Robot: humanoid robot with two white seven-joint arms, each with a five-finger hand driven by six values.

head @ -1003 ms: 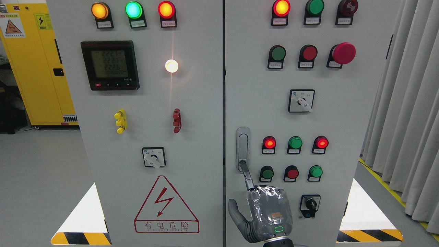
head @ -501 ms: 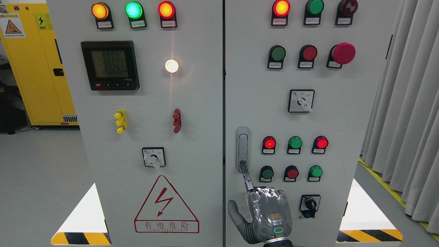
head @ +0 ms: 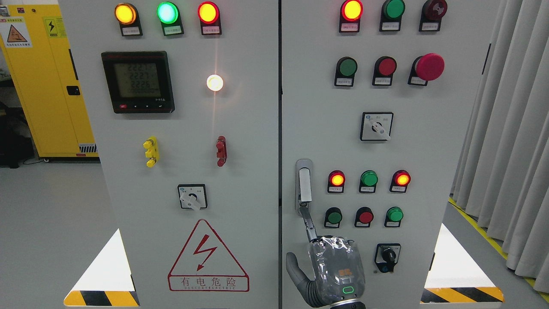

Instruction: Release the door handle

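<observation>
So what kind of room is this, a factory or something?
Probably an industrial electrical room or a training lab. The robot faces a grey control cabinet covered in lit indicator lamps and push buttons, with a digital meter and a lightning-bolt warning sign. A yellow safety cabinet stands behind.

You can't see the right hand's [head: 336,270] wrist, cut off at the bottom edge; its curled fingers hide behind its wrapped back.
</observation>
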